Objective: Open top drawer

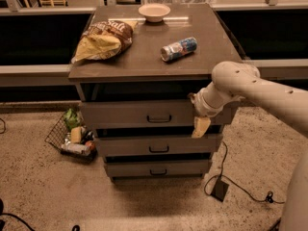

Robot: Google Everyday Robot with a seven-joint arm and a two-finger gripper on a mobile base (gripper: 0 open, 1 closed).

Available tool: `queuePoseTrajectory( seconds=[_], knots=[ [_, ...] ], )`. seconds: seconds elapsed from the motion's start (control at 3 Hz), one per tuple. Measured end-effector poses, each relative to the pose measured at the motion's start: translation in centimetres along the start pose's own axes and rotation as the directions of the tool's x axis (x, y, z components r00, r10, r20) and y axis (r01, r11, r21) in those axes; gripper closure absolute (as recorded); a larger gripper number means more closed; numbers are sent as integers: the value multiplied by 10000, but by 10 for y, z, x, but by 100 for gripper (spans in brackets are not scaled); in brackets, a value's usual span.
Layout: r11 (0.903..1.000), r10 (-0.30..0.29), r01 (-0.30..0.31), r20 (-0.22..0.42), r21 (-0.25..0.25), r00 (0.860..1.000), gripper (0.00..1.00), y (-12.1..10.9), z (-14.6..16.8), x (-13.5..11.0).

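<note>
Hanging off the cream arm, the gripper sits low against the right end of the top drawer, pointing down across the drawer's lower edge toward the gap above the middle drawer. Whether it is apart or together: cannot tell from this view; it grips nothing that I can see. The top drawer is the widest front, directly under the cabinet top, and looks shut or close to it. Its small dark handle is at the centre of the front, long axis horizontal, well to the left of the gripper in the view and slightly higher. Judgement: the gripper can grip the top drawer's right end, where it already is, then pull out toward the camera. Bottom drawer is narrower, with a like handle. Writing: the chip bag shows a word that reads as "Salt"; the label on the lying can is not legible. Bowl is unmarked.
</note>
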State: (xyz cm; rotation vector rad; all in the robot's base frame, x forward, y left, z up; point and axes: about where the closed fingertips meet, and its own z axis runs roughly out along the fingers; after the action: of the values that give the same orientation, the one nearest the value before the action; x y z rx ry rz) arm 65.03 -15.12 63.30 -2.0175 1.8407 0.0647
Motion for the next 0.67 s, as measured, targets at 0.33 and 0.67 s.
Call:
queuePoseTrajectory(
  seconds=[0.33,0.67],
  knots=[
    [10000,-11,11,-17,-35,10000,39,5,-5,3],
    [9998,-179,179,27,-75,9998,62,13,-16,0]
  ],
)
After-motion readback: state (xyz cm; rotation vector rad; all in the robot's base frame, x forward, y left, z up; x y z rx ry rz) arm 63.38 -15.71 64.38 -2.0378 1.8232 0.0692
